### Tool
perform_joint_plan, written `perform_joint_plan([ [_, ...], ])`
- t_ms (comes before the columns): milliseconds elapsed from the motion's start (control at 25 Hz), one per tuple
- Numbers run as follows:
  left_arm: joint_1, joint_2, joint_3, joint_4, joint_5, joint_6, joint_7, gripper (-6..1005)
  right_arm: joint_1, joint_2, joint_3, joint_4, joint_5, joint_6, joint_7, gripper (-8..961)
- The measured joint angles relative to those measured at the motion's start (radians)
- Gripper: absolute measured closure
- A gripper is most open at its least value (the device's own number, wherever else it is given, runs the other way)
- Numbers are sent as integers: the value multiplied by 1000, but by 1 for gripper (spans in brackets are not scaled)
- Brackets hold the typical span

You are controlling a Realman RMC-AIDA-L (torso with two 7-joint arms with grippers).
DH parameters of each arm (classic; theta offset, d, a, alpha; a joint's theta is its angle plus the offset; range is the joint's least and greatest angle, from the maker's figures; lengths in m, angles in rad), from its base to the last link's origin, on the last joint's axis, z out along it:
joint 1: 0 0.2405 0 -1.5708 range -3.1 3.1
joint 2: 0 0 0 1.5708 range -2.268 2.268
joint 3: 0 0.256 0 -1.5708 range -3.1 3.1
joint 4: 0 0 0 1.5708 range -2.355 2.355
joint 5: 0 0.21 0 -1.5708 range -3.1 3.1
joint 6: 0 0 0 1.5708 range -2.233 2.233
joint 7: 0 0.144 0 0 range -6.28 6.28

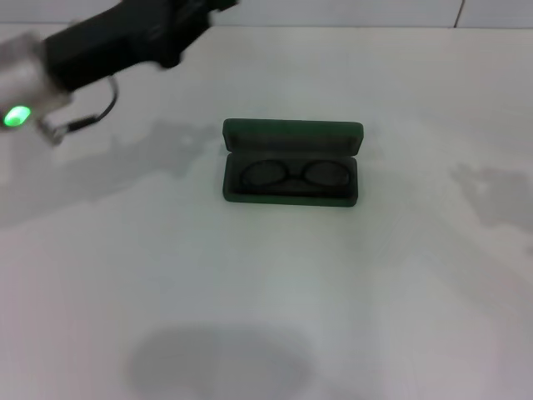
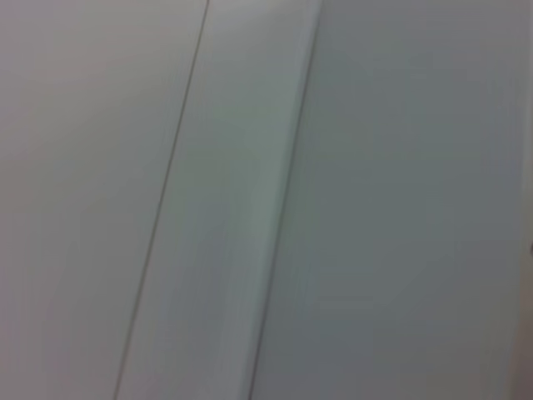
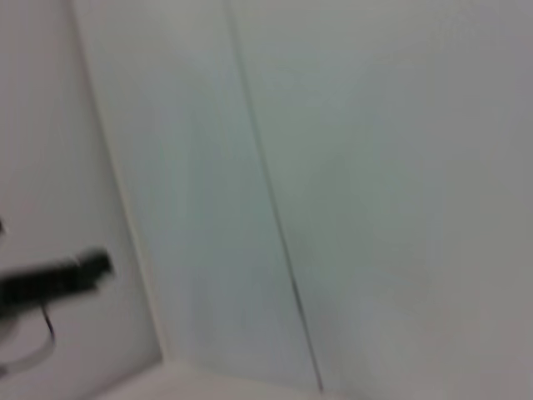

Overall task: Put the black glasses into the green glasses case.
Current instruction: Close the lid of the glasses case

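The green glasses case point(image 1: 291, 162) lies open in the middle of the white table, its lid point(image 1: 292, 136) standing up at the far side. The black glasses point(image 1: 293, 174) lie inside its lower half, folded, lenses side by side. My left arm point(image 1: 100, 50) is raised at the far left, well away from the case, with the left gripper point(image 1: 202, 13) at the top edge of the head view. A dark arm part point(image 3: 54, 279) shows far off in the right wrist view. The right gripper is out of view.
The white table point(image 1: 266, 300) spreads around the case. A pale wall with a seam line point(image 2: 162, 200) fills both wrist views. A green light point(image 1: 14, 116) glows on the left arm.
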Motion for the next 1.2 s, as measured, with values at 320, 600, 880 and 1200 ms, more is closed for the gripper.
perform_joint_plan([
  [320, -186, 15, 0, 83, 373, -328, -202, 945, 26, -1, 218, 268, 15, -166, -92, 833],
  [600, -188, -24, -6, 114, 422, -496, -206, 864, 25, -3, 224, 327, 12, -171, -123, 832],
  [880, -188, -40, -5, 119, 486, -539, -220, 763, 52, -3, 217, 357, -6, -164, -136, 830],
  [1200, -191, -42, -6, 119, 510, -553, -221, 806, 90, -3, 215, 383, -55, -162, -145, 828],
])
